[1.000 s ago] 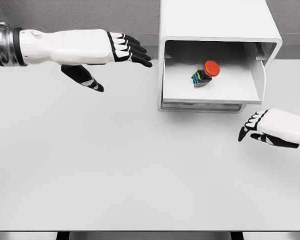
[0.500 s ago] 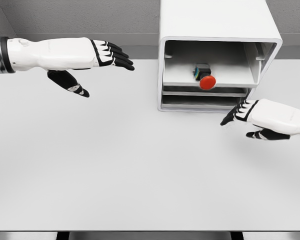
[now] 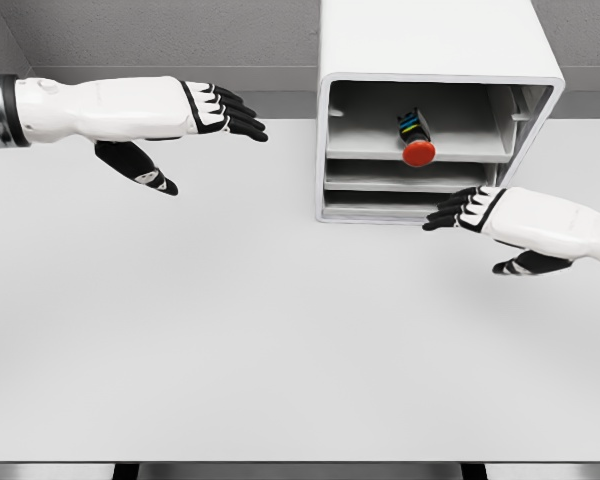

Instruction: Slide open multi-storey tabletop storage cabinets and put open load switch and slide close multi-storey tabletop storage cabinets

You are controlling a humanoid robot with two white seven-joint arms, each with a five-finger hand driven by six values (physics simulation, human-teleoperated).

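White table (image 3: pixel 280 340) holds one cabinet (image 3: pixel 430 40), one load switch (image 3: pixel 417 140).

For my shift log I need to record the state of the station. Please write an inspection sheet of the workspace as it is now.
Surface: white table, bare in front.
Job's things: white storage cabinet at the back right of the table; load switch with a red button lies tipped on a tray inside it; trays look pushed in.
Clutter: nothing seen.
Robot hands: left robot hand open, raised over the table's left; right robot hand open, fingertips at the cabinet's lower front.
Cables: nothing seen.
Surroundings: grey wall behind.
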